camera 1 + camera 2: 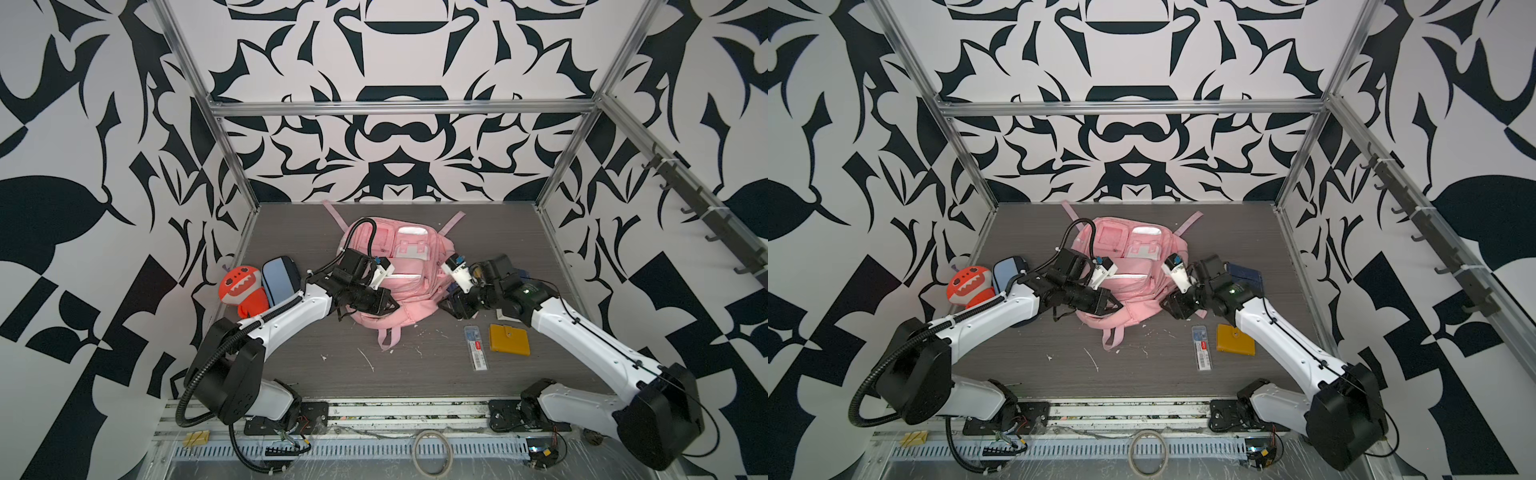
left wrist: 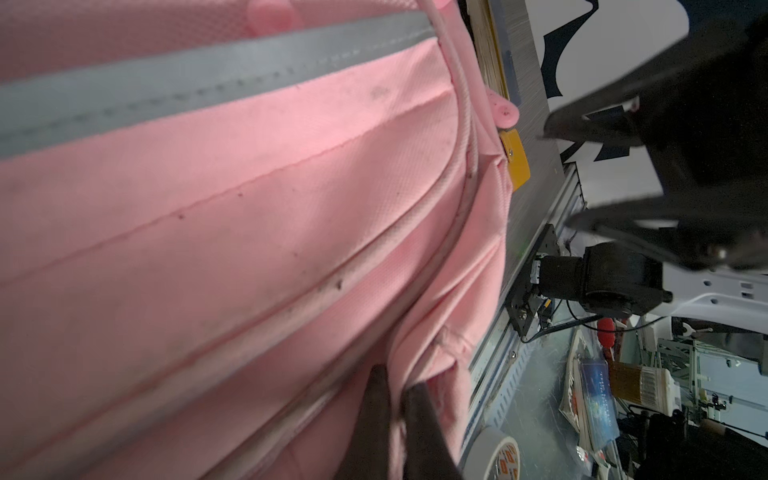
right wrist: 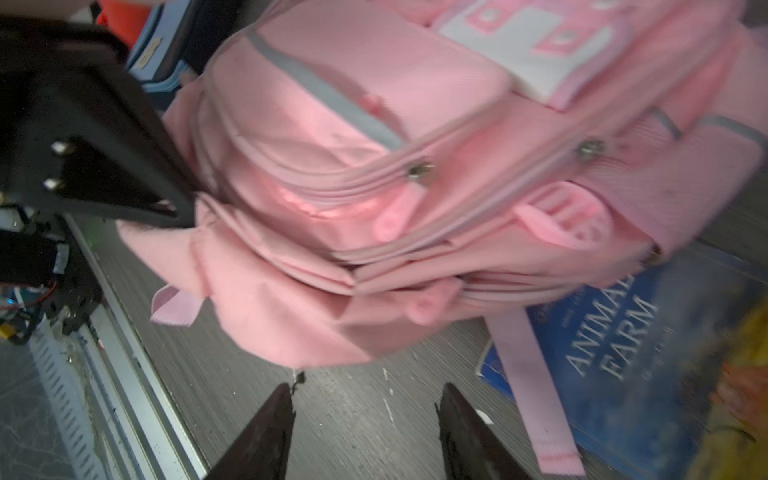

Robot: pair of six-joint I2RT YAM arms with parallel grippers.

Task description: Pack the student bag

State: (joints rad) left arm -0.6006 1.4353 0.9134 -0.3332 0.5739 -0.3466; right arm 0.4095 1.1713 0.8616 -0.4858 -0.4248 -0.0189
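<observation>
Pink cloth is filling your left wrist view, where your left gripper (image 2: 397, 384) is pinching a fold of the student bag (image 2: 249, 208), jaws drawn together on the fabric. In both top views the student bag is lying front-up in the middle of the table (image 1: 332, 374), with its pockets and white strips facing the camera. Its straps (image 1: 455, 220) are trailing toward the back wall and its loop (image 1: 388, 336) is pointing toward the arm bases. Your left gripper is gripping it at the near left edge.

Your right gripper (image 3: 365, 392) is hanging just beside the bag's near right corner, well above bare tabletop. Its jaws are standing apart and nothing is sitting between them.

A blue book (image 3: 623, 353) reading Animal Farm is lying at the bag's right side, with a pink strap crossing its cover. Left of the bag, an orange-red plush toy (image 1: 241, 291) and a blue pencil case (image 1: 278, 278) are lying side by side, touching. Nearer the arm bases on the right, a yellow wallet (image 1: 509, 338) and a clear flat case (image 1: 476, 347) are lying just beside each other, apart from the bag.
</observation>
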